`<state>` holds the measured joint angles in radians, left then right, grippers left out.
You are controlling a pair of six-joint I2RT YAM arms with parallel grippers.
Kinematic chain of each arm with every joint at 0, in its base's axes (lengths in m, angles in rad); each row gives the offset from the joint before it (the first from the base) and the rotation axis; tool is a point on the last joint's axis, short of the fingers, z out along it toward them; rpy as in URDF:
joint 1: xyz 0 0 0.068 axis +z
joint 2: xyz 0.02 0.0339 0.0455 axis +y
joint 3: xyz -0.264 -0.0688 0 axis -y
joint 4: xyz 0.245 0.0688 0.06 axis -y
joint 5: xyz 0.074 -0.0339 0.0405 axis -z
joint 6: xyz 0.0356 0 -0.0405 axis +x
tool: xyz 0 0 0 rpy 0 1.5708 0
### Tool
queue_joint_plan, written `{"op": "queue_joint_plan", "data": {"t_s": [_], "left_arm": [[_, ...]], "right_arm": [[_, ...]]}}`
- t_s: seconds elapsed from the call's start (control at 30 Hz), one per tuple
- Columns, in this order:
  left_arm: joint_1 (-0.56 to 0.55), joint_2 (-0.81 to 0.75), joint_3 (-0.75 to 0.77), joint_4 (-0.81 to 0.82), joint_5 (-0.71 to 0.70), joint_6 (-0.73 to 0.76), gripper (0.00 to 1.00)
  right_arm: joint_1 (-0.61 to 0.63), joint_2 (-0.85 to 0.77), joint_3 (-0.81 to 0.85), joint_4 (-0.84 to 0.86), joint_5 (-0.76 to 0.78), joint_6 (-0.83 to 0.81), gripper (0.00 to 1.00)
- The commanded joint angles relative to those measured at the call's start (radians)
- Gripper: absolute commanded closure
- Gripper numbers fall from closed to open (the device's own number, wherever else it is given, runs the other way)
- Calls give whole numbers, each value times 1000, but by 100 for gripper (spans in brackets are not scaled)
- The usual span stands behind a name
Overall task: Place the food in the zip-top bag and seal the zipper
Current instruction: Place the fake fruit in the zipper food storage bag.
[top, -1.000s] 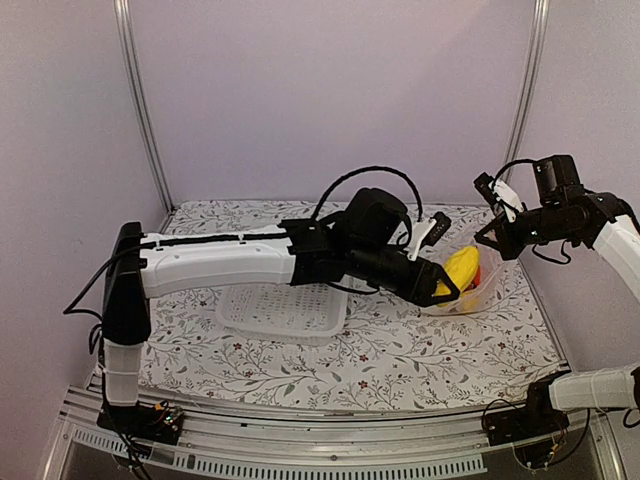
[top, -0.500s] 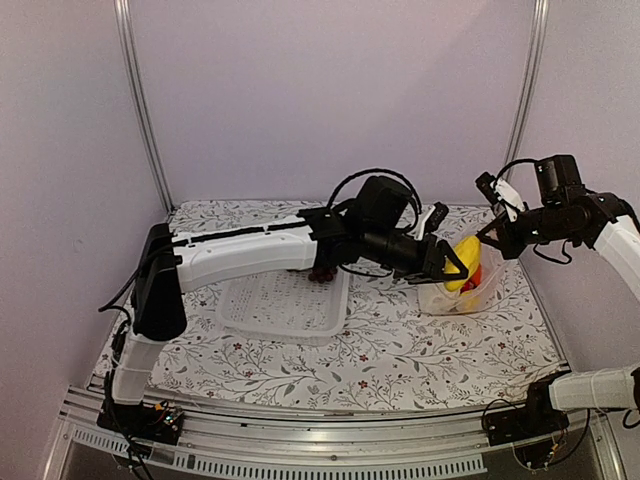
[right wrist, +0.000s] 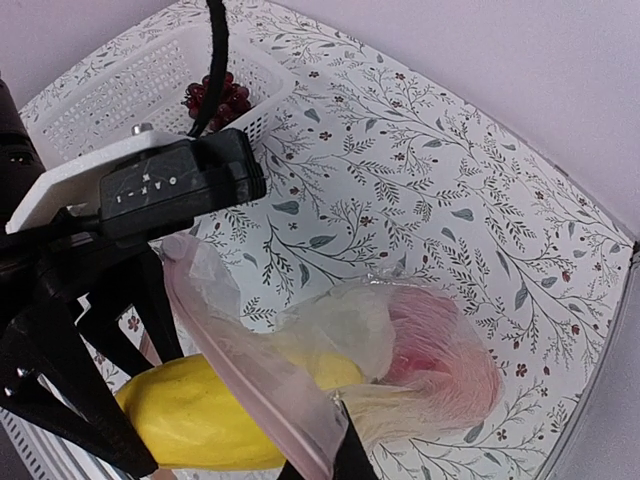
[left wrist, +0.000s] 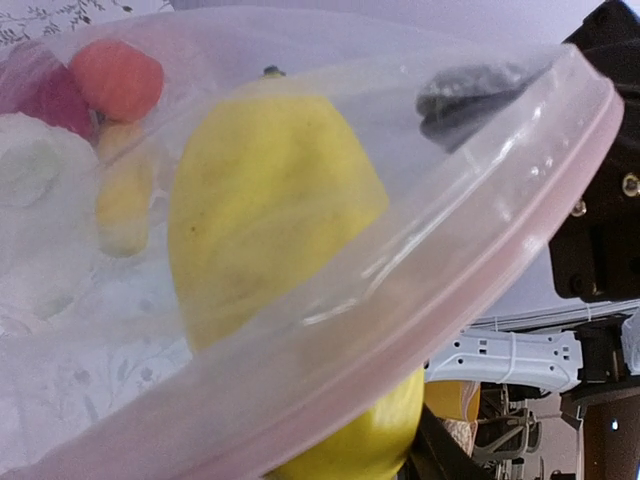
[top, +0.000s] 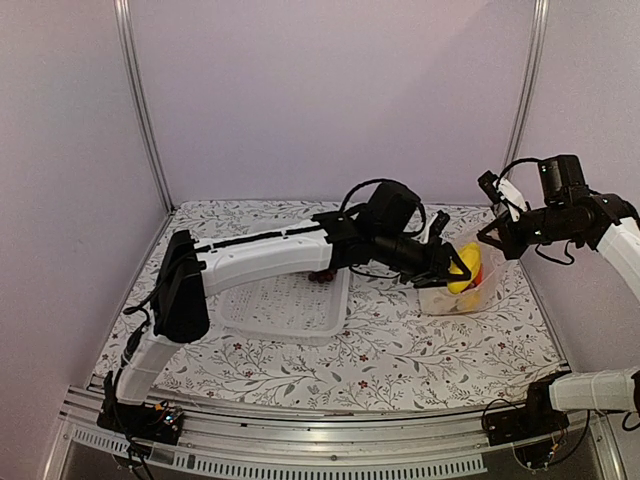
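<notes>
Floral-printed cloth covers the table (top: 400, 350), with lilac walls closing it in. From the top view I see my left arm (top: 260, 255) stretched across to the right rear. There the clear crinkly plastic zip-top bag (top: 487, 292) sits on the table, its mouth turned up and leftward. The left jaws are clamped on the big yellow oblong toy piece (top: 462, 270) right at that mouth. The right jaws, on the right arm (top: 575, 215), are pinched tight on the bag's upper rim, holding it up.

The top view hides how far in the piece is. On the left wrist view the pinkish clear zipper strip (left wrist: 480, 250) cuts diagonally across it. The dark-tipped end lies inside the bag and the other end is outside, so its long axis runs through the mouth, pointing inward. Deeper in, through the plastic, I make out the round orange toy fruit (left wrist: 115, 78), the red toy pepper (left wrist: 40, 95), the white toy cauliflower (left wrist: 30, 170) and the smaller yellow oblong piece (left wrist: 125, 200).

Only the right wrist view gives me the dark purple toy grape bunch (right wrist: 215, 95) clearly. It lies in the white perforated plastic basket (right wrist: 110, 100), well apart from the bag, with a black cable (right wrist: 217, 40) crossing in front. From above, the left arm covers most of that bunch.
</notes>
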<state>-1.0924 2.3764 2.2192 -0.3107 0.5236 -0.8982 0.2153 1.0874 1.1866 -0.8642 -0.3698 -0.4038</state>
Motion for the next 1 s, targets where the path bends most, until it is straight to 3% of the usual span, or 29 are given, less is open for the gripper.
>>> {"op": "queue_joint_plan", "data": {"t_s": [0.0,0.07,0.2,0.23,0.47,0.63,0.77,0.97], "left_arm": [[18,8,28,48,-4,-13,43],[18,-8,29,77,-1,9,35],[18,-71,12,80,-33,83,7],[18,-94,-7,82,-45,101,6],[-10,-317,-175,89,-185,309,4],[-107,-512,-376,96,-500,614,0],[-122,-533,-477,85,-644,717,0],[-118,-437,-448,26,-698,791,19]], "right_arm": [[-8,-19,12,5,-50,15,100],[-10,-21,13,6,-56,18,100],[-27,-21,20,8,-83,37,100],[-34,-18,23,8,-90,43,100],[-55,-9,36,9,-104,53,100],[-66,-18,9,19,-116,50,100],[-78,-32,-21,28,-170,42,100],[-90,-48,-62,44,-214,31,100]]}}
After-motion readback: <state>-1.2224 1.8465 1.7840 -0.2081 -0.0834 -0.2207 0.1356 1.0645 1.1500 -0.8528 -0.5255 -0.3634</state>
